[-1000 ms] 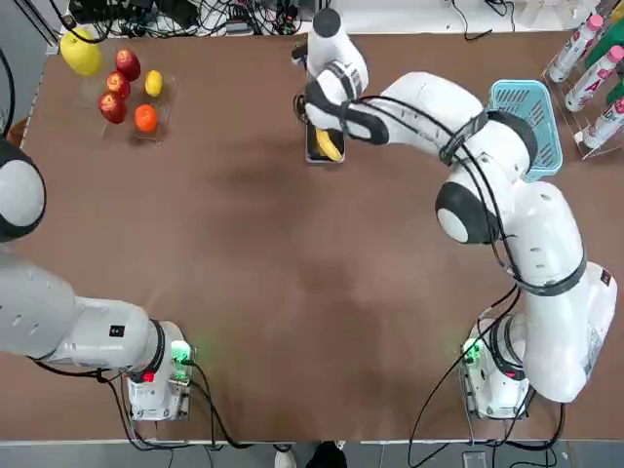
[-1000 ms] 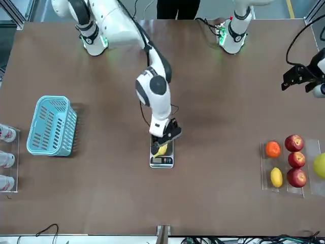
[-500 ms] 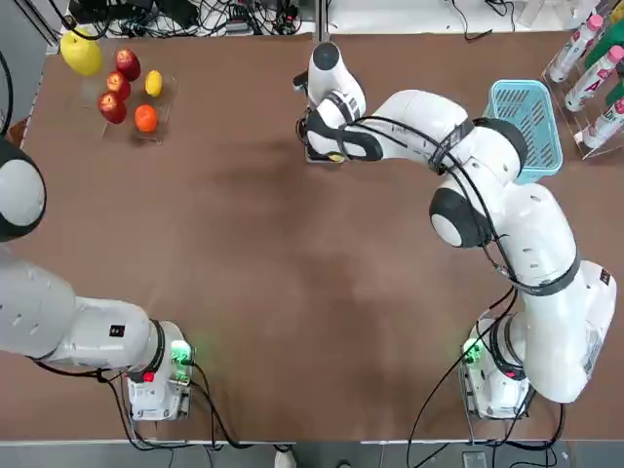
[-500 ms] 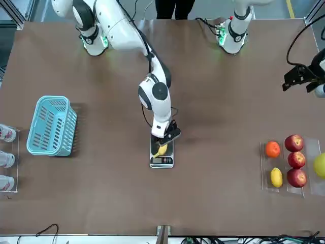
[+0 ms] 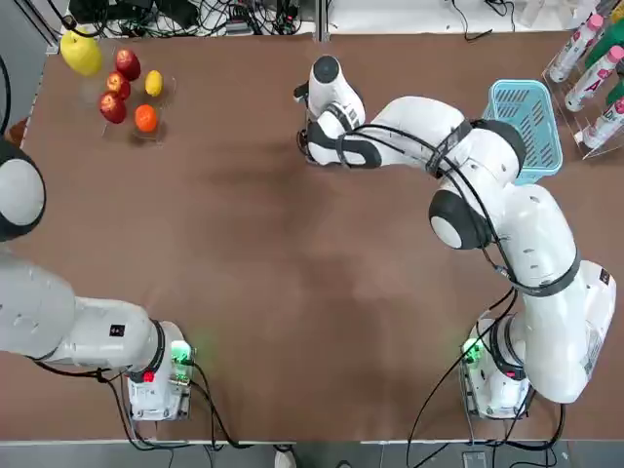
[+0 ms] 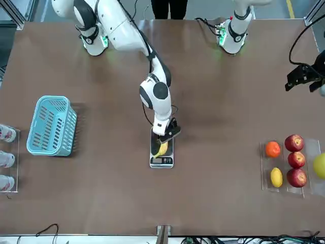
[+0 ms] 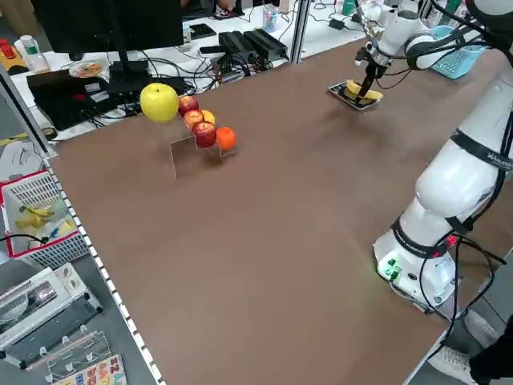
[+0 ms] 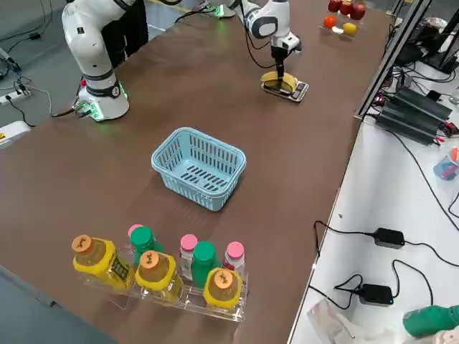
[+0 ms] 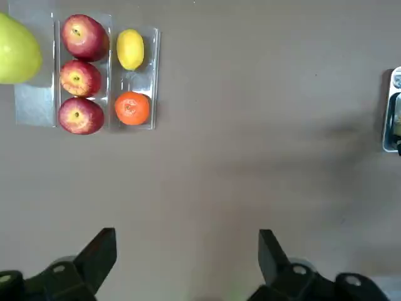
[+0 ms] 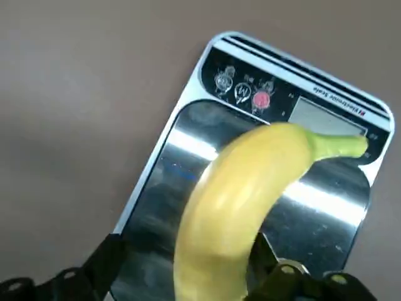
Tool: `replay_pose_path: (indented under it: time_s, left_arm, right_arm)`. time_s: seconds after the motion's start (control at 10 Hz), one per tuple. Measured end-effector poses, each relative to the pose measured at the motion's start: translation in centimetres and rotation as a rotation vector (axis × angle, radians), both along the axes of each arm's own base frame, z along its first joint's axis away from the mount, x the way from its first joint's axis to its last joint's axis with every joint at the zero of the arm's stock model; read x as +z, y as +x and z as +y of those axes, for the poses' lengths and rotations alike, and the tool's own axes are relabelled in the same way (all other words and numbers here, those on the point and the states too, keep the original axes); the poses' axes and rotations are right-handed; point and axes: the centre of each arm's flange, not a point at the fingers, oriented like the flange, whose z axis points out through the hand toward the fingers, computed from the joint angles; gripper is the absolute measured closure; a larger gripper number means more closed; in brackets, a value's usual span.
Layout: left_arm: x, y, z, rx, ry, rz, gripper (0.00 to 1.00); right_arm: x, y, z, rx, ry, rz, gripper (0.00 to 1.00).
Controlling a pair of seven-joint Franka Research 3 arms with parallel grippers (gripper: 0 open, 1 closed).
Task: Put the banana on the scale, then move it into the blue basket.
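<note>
The banana point(image 10: 232, 207) lies lengthwise on the scale point(image 10: 294, 94), its stem toward the display strip. My right gripper point(image 6: 165, 138) is lowered straight over it at the table's far middle. Its fingers point(image 10: 106, 257) stand on either side of the fruit, open, with a gap still showing on one side. In the top view the wrist hides the banana and scale. The blue basket point(image 5: 531, 117) stands upright at the far right, beside the right arm's elbow. My left gripper point(image 9: 187, 257) hovers open and high on the left side, holding nothing.
A clear tray point(image 5: 127, 93) at the far left corner holds red apples, an orange, a small lemon and a big yellow fruit. Bottles point(image 8: 158, 269) stand in a rack at the right edge beyond the basket. A person point(image 6: 170, 7) stands by the arm bases.
My right wrist has swung over the scale and dropped lower, so the banana no longer shows from above. The left arm has hardly moved.
</note>
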Motion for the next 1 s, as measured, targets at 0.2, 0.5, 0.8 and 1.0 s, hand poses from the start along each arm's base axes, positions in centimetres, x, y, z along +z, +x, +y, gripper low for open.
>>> replay_pose_path:
  time_s: [0.2,0.5,0.8,1.0]
  left_arm:
    - [0.0,0.0,-0.1,-0.002,0.0,0.0,0.0]
    - [0.0,0.0,-0.1,-0.002,0.0,0.0,0.0]
    - [0.0,0.0,-0.1,-0.002,-0.001,0.001,0.0]
    - [0.0,0.0,-0.1,-0.002,-0.001,0.001,0.0]
  right_arm:
    - [0.9,0.6,-0.4,-0.055,0.02,-0.005,0.46]
    - [4.2,3.1,-2.9,-0.138,0.032,0.013,0.66]
    - [14.4,9.6,-14.6,-0.158,-0.025,0.068,0.75]
    - [21.6,12.8,-30.1,-0.118,-0.031,0.066,0.78]
